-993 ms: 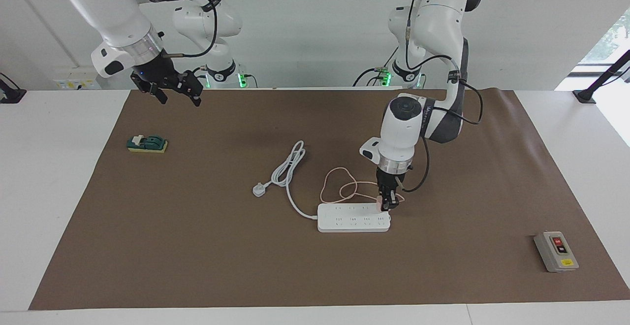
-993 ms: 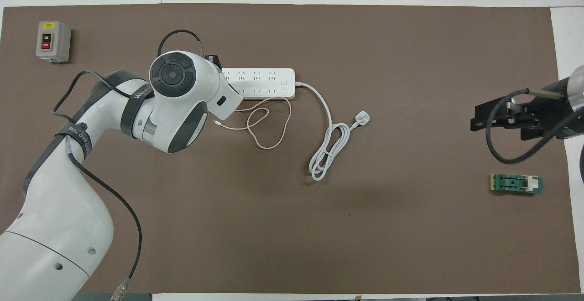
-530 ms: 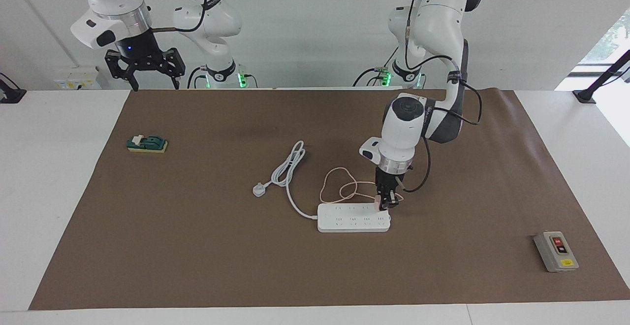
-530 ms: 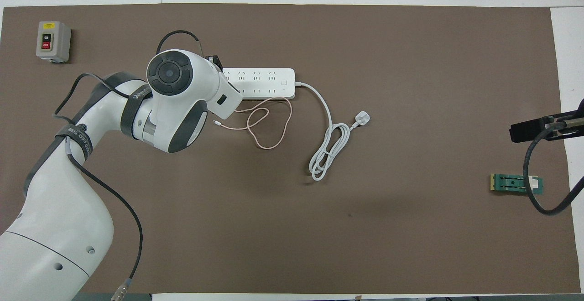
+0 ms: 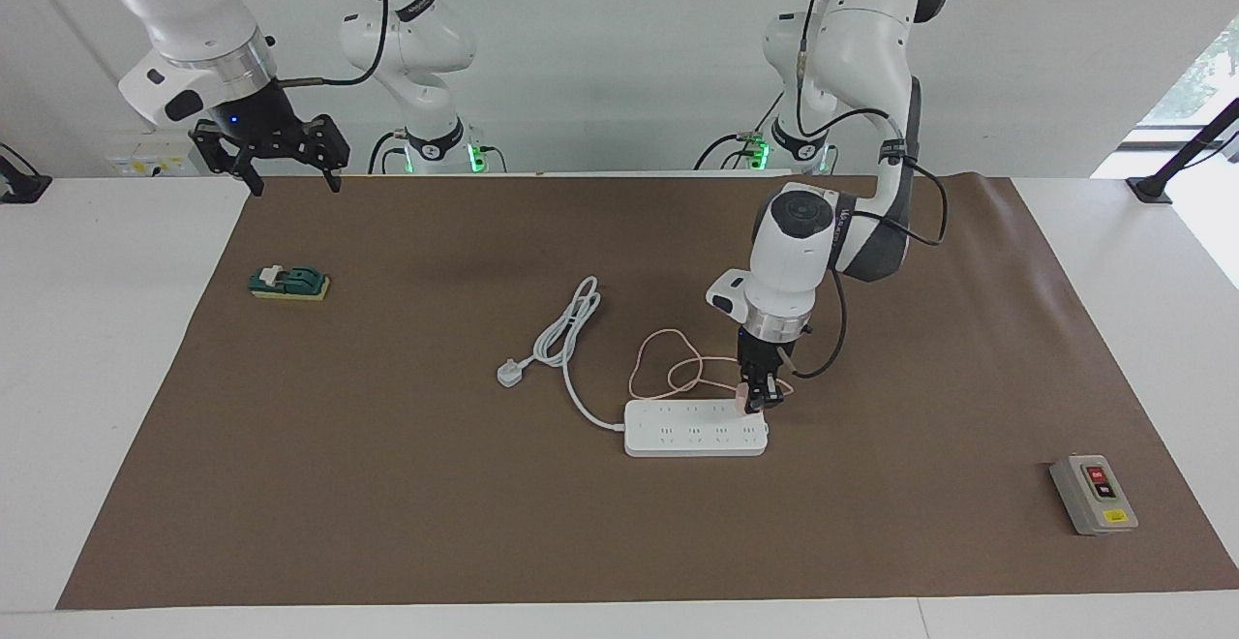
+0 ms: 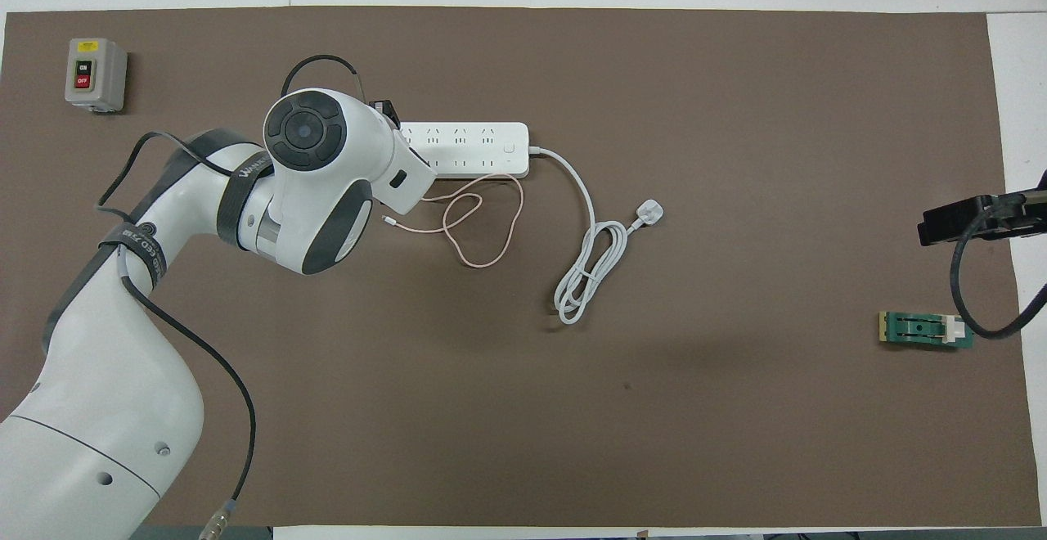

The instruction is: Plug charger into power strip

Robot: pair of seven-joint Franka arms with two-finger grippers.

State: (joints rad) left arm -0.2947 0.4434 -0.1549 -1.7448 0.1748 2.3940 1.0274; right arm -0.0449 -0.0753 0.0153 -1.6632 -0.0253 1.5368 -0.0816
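Observation:
The white power strip (image 5: 695,428) (image 6: 474,147) lies in the middle of the brown mat. My left gripper (image 5: 758,402) points straight down at the strip's end toward the left arm, shut on the pale pink charger (image 5: 742,399). The charger sits against the strip's top face. Its thin pink cable (image 5: 668,368) (image 6: 483,221) loops on the mat, nearer to the robots than the strip. From overhead the left arm's wrist hides the charger and the gripper. My right gripper (image 5: 286,167) hangs open and empty, high over the mat's edge at the right arm's end.
The strip's thick white cord (image 5: 566,339) (image 6: 589,266) ends in a white three-pin plug (image 5: 509,373) (image 6: 649,213). A grey switch box (image 5: 1094,494) (image 6: 96,74) stands at the left arm's end. A green part (image 5: 289,283) (image 6: 926,330) lies at the right arm's end.
The right arm has swung up and back toward its own end of the table, its gripper still open. The left gripper with the charger has barely moved at the strip.

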